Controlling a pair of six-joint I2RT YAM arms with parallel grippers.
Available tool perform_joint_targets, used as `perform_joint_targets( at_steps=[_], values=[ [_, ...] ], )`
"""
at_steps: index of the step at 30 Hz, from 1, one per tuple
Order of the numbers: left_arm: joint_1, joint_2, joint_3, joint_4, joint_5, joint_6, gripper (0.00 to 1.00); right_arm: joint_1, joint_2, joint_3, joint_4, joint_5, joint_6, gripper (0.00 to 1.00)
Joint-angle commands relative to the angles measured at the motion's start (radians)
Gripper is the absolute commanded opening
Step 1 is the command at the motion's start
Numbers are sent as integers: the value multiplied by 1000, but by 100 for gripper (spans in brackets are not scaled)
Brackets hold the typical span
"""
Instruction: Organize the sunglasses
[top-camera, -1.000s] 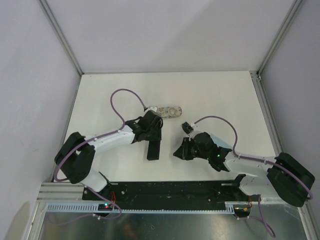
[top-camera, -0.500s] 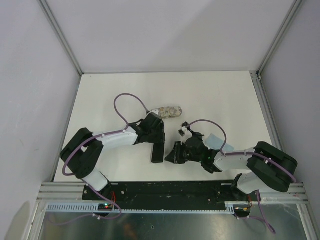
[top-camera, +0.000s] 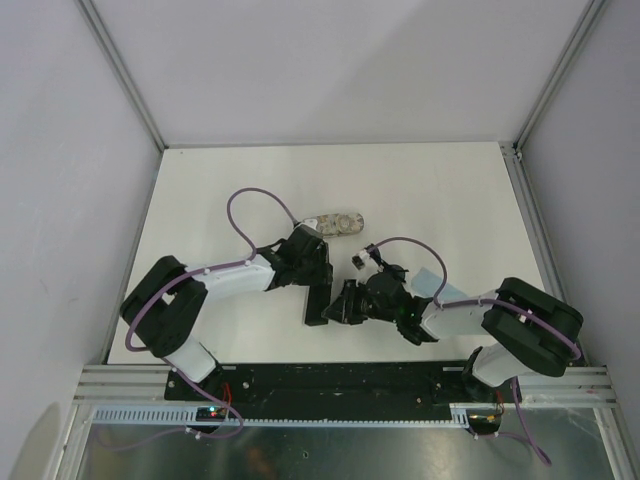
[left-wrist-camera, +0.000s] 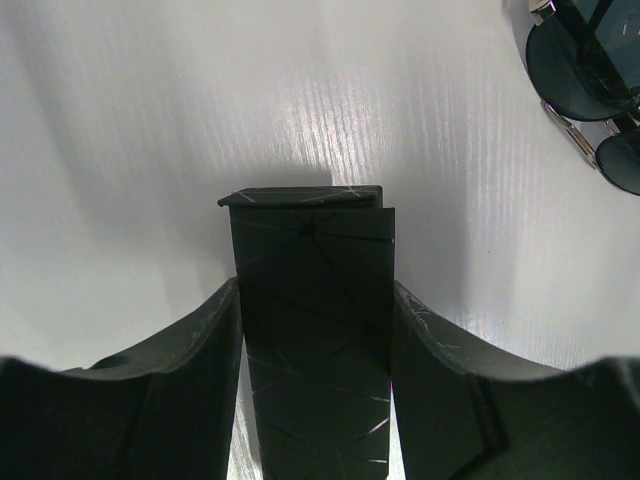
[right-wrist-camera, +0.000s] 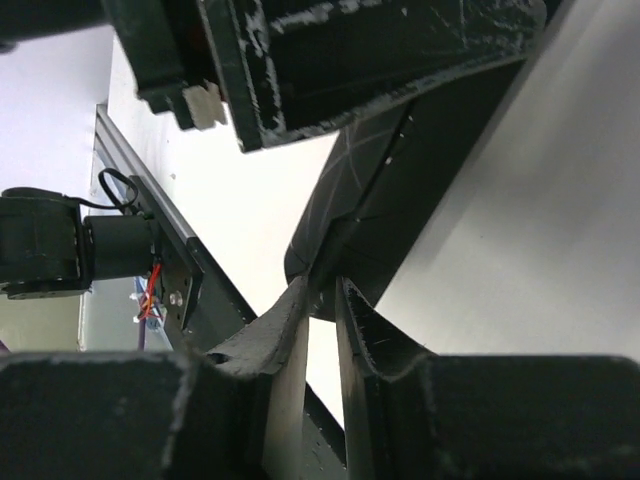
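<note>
The left gripper (left-wrist-camera: 315, 330) stands about half open, one finger against each long side of the black case (left-wrist-camera: 310, 240), whose long axis runs straight out from the fingers toward the top of the left wrist frame. The wire-frame sunglasses (left-wrist-camera: 585, 85) lie in that frame's upper right corner, apart from the case and right of its far end. The right gripper (right-wrist-camera: 322, 300), probably the nearer, shows only a narrow gap at the case's end; whether it pinches the case cannot be told.
</note>
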Motion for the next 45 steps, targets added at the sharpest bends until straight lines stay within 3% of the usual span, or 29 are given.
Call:
perform_joint_targets(
  at_steps=[1, 5, 8, 12, 37, 45],
  values=[
    [4, 10, -22, 11, 39, -17, 39, 6, -14, 49, 48, -3, 4, 20],
    [4, 8, -25, 16, 41, -18, 39, 10, -15, 105, -87, 32, -23, 23],
    [4, 5, -27, 17, 42, -16, 39, 10, -16, 127, -159, 68, -28, 33],
    [7, -2, -34, 20, 44, -16, 38, 10, -20, 130, -208, 106, -13, 38],
    [96, -85, -137, 151, 228, -35, 38, -11, 124, 130, -159, 54, 54, 37],
    [137, -115, -190, 205, 286, -44, 46, -12, 190, 130, -145, 41, 72, 35]
  ],
)
